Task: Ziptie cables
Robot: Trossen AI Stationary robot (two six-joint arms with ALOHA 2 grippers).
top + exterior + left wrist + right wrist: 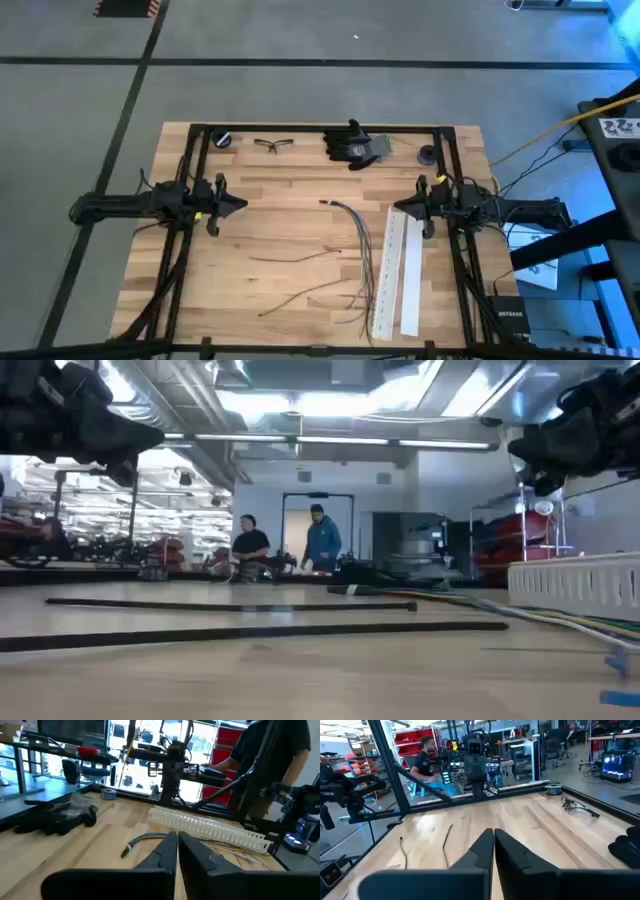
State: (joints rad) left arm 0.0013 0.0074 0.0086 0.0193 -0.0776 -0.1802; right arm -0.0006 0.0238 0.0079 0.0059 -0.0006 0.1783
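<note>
The cables (358,255) lie loose on the bench (260,300), fanned from the centre toward six o'clock. One bundle runs just beside one white perforated strip and one plain white strip, and two loose zip ties lie toward seven o'clock. The cables look thin, light and limp. By my judgement they will sag and slide when lifted, so the gathered end near the centre, where the strands converge, is the soundest place to take hold. Neither pincer touches them. The left pincer (236,204) hangs at nine o'clock with its fingers pressed together and nothing held, well apart from the wires. The right pincer (400,208) hangs at three o'clock, likewise closed and empty, near the strips' far ends. Black gloves (352,145) and glasses (272,144) rest at twelve o'clock.
</note>
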